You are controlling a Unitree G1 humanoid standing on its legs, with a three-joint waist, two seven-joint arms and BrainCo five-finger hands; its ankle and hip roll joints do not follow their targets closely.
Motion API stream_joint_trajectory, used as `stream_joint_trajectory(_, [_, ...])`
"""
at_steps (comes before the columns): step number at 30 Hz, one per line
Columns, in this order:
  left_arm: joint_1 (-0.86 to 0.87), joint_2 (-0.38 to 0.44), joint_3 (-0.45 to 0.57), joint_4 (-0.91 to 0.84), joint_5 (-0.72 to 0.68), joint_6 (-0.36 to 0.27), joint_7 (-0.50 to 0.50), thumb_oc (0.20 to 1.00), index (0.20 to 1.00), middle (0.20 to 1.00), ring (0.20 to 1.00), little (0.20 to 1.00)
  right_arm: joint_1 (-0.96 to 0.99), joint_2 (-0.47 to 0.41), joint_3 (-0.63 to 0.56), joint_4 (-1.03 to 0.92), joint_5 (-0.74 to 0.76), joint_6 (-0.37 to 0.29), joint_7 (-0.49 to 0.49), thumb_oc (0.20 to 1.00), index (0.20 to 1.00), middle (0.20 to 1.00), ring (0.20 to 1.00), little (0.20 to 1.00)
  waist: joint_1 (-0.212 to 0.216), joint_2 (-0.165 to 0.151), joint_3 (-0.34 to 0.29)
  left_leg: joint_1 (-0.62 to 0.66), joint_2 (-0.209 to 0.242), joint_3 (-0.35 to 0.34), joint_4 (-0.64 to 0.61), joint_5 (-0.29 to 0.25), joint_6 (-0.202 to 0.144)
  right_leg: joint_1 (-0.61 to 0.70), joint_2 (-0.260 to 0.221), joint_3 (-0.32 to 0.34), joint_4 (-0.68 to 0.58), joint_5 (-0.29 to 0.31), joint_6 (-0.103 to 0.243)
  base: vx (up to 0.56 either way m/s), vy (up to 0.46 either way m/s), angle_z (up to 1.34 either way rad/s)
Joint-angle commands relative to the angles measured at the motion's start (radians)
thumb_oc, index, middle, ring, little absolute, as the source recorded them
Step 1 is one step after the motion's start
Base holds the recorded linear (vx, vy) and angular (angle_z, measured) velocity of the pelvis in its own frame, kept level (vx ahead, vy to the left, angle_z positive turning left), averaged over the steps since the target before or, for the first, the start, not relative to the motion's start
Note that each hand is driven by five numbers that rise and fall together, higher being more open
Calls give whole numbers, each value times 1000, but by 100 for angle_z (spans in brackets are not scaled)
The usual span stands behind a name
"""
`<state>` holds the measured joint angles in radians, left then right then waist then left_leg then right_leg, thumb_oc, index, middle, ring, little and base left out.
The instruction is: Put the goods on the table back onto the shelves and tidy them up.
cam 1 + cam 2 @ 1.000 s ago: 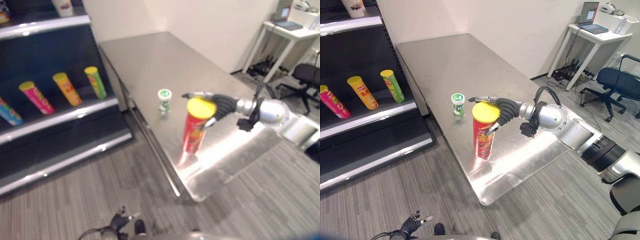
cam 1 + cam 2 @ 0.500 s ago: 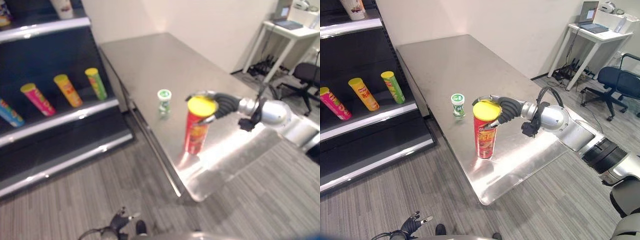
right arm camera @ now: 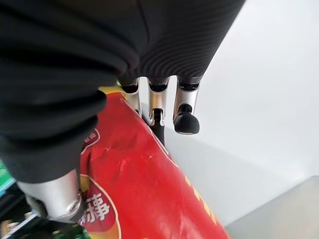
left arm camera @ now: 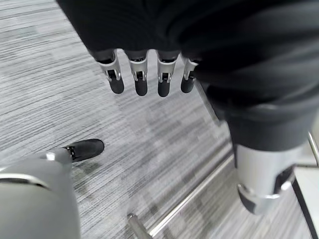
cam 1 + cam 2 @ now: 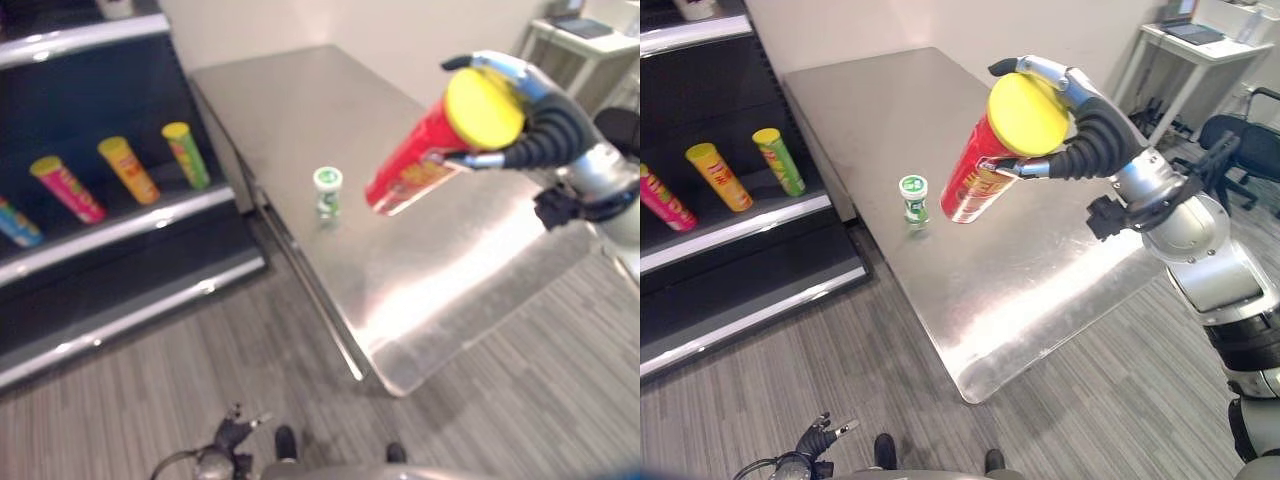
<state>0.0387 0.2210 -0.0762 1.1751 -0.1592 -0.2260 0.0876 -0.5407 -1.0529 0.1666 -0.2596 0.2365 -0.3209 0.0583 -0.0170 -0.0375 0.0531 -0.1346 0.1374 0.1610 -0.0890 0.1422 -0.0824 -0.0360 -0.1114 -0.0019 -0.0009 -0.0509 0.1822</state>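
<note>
On the dark shelf (image 5: 740,235) at the left, pink, yellow and green tubes stand upright; the carried one should go down beside them upright too. The small green-and-white cup (image 5: 913,197) waits on the steel tabletop (image 5: 870,110). The right hand (image 5: 1080,125), fingers wrapped round the red yellow-lidded crisp tube (image 5: 990,160), has lifted and tilted it; a second ago it stood upright. The left hand (image 4: 144,74) hangs slack near the floor.
</note>
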Motion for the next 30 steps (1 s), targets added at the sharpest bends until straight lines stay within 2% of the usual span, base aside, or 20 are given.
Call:
stream_joint_trajectory(1, [-16, 61, 22, -6, -51, -32, 10, 1000, 1000, 1000, 1000, 1000, 39, -9, -109, -55, 62, -31, -3, 200, 200, 200, 200, 200, 69, -56, 25, -36, 6, -105, 64, -81, -69, 14, -8, 83, 87, -149, 46, -249, -177, 67])
stream_joint_trajectory(6, [18, 54, 29, -10, -54, -32, 4, 1000, 1000, 1000, 1000, 1000, 92, -24, -128, -42, 7, -14, -9, 200, 200, 200, 200, 200, 60, -52, 46, -59, 7, -115, 107, -97, -81, 28, -3, 12, 87, -140, 44, -147, -7, 92])
stream_joint_trajectory(7, [21, 58, 25, -12, -48, -34, 3, 1000, 1000, 1000, 1000, 1000, 83, -30, -118, -36, -15, -11, -13, 200, 200, 200, 200, 200, 63, -52, 49, -51, 17, -121, 124, -112, -86, 22, -11, 0, 90, -130, 47, -262, 194, 56])
stream_joint_trajectory(8, [13, 63, 17, -21, -46, -38, 4, 1000, 1000, 1000, 1000, 1000, 63, -43, -99, -29, -43, -6, -26, 200, 200, 200, 200, 200, 62, -54, 55, -32, 54, -133, 146, -130, -100, -6, -43, -16, 102, -111, 52, -199, 171, 35])
stream_joint_trajectory(9, [14, 62, 18, -21, -46, -38, 4, 1000, 1000, 1000, 1000, 1000, 58, -43, -94, -27, -44, -6, -27, 200, 200, 200, 200, 200, 59, -52, 56, -32, 54, -135, 149, -132, -100, -4, -42, -18, 104, -113, 52, -244, 255, 40])
stream_joint_trajectory(11, [8, 72, 15, -35, -42, -49, 17, 1000, 1000, 1000, 1000, 1000, 31, -66, -79, -14, -53, -9, -40, 200, 200, 200, 200, 200, 45, -52, 57, -1, 150, -134, 167, -129, -117, -48, -96, -25, 106, -98, 66, -203, 300, 38])
stream_joint_trajectory(13, [16, 77, 22, -44, -41, -53, 27, 1000, 1000, 1000, 1000, 1000, 16, -75, -66, -7, -44, -12, -41, 200, 200, 200, 200, 200, 22, -39, 42, 51, 233, -123, 167, -71, -123, -78, -131, -21, 109, -87, 79, -128, 370, 28])
stream_joint_trajectory(14, [17, 76, 22, -44, -41, -53, 27, 1000, 1000, 1000, 1000, 1000, 15, -76, -64, -6, -44, -12, -41, 200, 200, 200, 200, 200, 24, -38, 44, 59, 236, -119, 162, -71, -125, -75, -128, -20, 112, -90, 79, -120, 556, 2])
stream_joint_trajectory(15, [23, 88, 24, -50, -27, -56, 33, 1000, 1000, 1000, 1000, 1000, 20, -82, -57, -1, -35, -14, -39, 200, 200, 200, 200, 200, 6, -24, 22, 95, 314, -127, 182, 3, -148, -105, -170, -8, 108, -62, 80, -124, 756, -22])
stream_joint_trajectory(16, [24, 100, 18, -64, -12, -55, 33, 1000, 1000, 1000, 1000, 1000, 39, -83, -58, 1, -34, -15, -39, 200, 200, 200, 200, 200, -7, -19, 6, 133, 367, -142, 186, 41, -175, -121, -199, 7, 94, -26, 80, -127, 759, -40])
stream_joint_trajectory(18, [15, 111, 4, -62, 16, -53, 38, 1000, 1000, 1000, 1000, 1000, 58, -75, -64, 15, -33, -18, -44, 200, 200, 200, 200, 200, -10, -22, -2, 162, 386, -145, 181, 30, -179, -124, -218, 11, 63, 5, 80, -81, 543, -39])
stream_joint_trajectory(19, [15, 118, -1, -77, 7, -55, 26, 1000, 1000, 1000, 1000, 1000, 54, -74, -59, 2, -34, -17, -33, 200, 200, 200, 200, 200, -21, -14, -10, 182, 384, -152, 172, -17, -179, -126, -227, 8, 27, 47, 80, -171, 789, 3])
stream_joint_trajectory(20, [-7, 142, 0, -81, 21, -49, 17, 1000, 1000, 1000, 1000, 1000, 57, -70, -69, -9, -48, -7, -31, 200, 200, 200, 200, 200, -35, -6, -22, 183, 369, -107, 156, -129, -179, -141, -244, 19, -59, 141, 80, -243, 720, 24])
stream_joint_trajectory(21, [-27, 169, -6, -75, 33, -46, 17, 1000, 1000, 1000, 1000, 1000, 38, -59, -58, 1, -58, -3, -32, 200, 200, 200, 200, 200, -32, -11, -8, 162, 351, -85, 169, -158, -179, -174, -252, 20, -83, 246, 80, -338, 648, 47])
stream_joint_trajectory(22, [-42, 184, -12, -77, 35, -49, 18, 1000, 1000, 1000, 1000, 1000, 3, -45, -13, 23, -69, -5, -39, 200, 200, 200, 200, 200, -36, -18, -4, 144, 337, -51, 182, -206, -179, -219, -251, 15, -86, 296, 80, -364, 509, 16])
stream_joint_trajectory(24, [-37, 211, -27, -124, 42, -47, 11, 1000, 1000, 1000, 1000, 1000, -30, -27, 12, 12, -72, 10, -45, 200, 200, 200, 200, 200, -36, -35, 25, 123, 297, -4, 192, -235, -179, -213, -221, -35, -86, 266, 80, -310, 478, 22])
stream_joint_trajectory(27, [-39, 250, -14, -154, 52, -47, 2, 1000, 1000, 1000, 1000, 1000, -80, -66, 5, 51, -103, 16, -73, 200, 200, 200, 200, 200, -7, -60, 39, 107, 200, -19, 164, -231, -131, -137, -158, 6, -11, 188, 80, -208, 367, 37])
stream_joint_trajectory(28, [-40, 250, -13, -153, 52, -47, 2, 1000, 1000, 1000, 1000, 1000, -84, -66, 8, 52, -103, 15, -73, 200, 200, 200, 200, 200, -9, -62, 39, 105, 197, -19, 163, -228, -130, -141, -160, 7, -9, 189, 80, -233, 410, 5])
stream_joint_trajectory(29, [-32, 251, -16, -150, 56, -42, -10, 1000, 1000, 1000, 1000, 1000, -111, -87, 21, 59, -92, 11, -63, 200, 200, 200, 200, 200, 9, -69, 29, 95, 135, -26, 107, -224, -93, -85, -124, 13, 54, 120, 80, -204, 436, 20])
stream_joint_trajectory(30, [-36, 245, -16, -144, 57, -39, -7, 1000, 1000, 1000, 1000, 1000, -138, -95, 37, 67, -90, 11, -64, 200, 200, 200, 200, 200, 16, -77, 21, 92, 98, -30, 74, -213, -72, -65, -93, 31, 75, 86, 80, -256, 554, 16])
